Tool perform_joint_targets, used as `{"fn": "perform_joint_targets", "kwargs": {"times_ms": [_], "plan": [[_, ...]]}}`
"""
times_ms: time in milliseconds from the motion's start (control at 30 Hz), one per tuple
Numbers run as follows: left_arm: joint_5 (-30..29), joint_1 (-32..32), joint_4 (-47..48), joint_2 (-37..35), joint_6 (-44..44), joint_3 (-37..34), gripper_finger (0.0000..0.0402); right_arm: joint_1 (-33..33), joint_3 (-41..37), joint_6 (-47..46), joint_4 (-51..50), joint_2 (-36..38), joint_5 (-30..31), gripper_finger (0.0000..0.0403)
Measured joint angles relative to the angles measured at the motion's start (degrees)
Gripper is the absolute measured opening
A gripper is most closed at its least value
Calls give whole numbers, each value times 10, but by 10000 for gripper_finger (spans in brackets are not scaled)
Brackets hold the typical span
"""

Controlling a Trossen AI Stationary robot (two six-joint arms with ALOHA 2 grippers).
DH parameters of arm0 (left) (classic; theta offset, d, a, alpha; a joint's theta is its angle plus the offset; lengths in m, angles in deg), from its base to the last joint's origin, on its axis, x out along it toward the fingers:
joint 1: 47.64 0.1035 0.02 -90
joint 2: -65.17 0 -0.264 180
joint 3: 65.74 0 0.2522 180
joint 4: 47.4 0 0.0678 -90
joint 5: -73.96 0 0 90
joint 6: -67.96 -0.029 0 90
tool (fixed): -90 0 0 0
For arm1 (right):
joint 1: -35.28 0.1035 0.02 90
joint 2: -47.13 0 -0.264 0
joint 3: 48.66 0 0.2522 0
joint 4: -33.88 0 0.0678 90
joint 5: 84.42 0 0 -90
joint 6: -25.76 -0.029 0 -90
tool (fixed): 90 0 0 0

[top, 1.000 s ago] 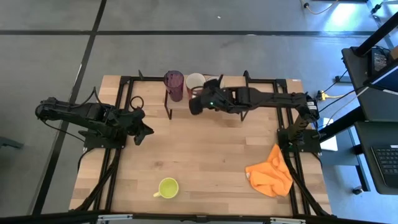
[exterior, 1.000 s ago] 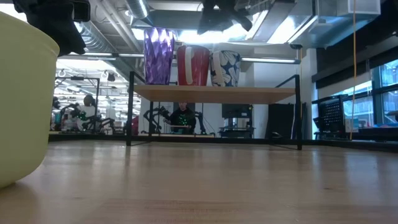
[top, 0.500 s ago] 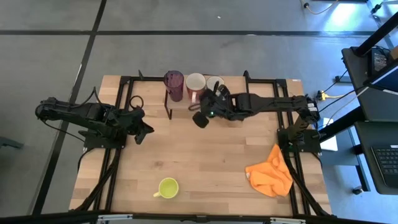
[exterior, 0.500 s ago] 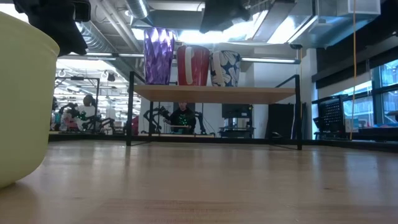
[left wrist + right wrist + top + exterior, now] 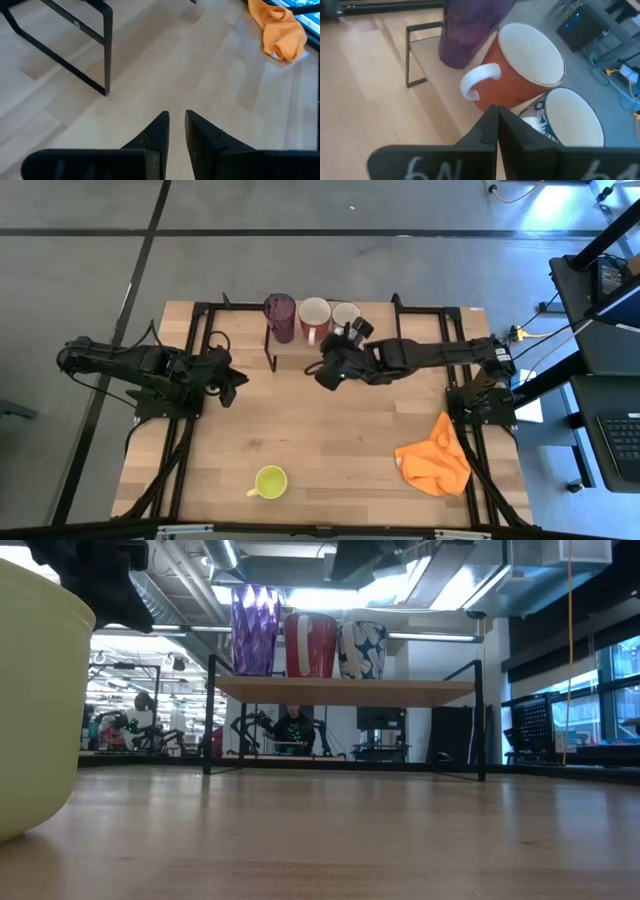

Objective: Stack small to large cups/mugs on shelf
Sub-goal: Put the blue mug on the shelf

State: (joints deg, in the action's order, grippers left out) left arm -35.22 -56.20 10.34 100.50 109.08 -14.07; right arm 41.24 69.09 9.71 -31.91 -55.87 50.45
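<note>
Dark purple tumbler (image 5: 279,317), reddish-brown mug (image 5: 314,315) with white inside, white mug (image 5: 363,650) with blue pattern, yellow-green mug (image 5: 269,481), orange cloth (image 5: 433,459), light-wood shelf (image 5: 345,691).

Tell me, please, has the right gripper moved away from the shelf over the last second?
Yes. The right gripper has pulled back from over the reddish mug on the shelf, and now sits over the table in front of it, fingers shut.
</note>
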Motion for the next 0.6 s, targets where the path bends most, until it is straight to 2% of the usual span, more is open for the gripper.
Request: {"fn": "perform_joint_targets", "kwargs": {"times_ms": [300, 467, 600], "plan": [[-4, 0, -3, 0, -13, 0, 55, -32, 0, -1, 13, -38, -46, 9], [-3, 0, -3, 0, -13, 0, 55, -33, 0, 15, 15, -40, -40, 9], [-4, 0, -4, 0, -13, 0, 55, -34, 0, 36, 15, -40, -8, 9]]}}
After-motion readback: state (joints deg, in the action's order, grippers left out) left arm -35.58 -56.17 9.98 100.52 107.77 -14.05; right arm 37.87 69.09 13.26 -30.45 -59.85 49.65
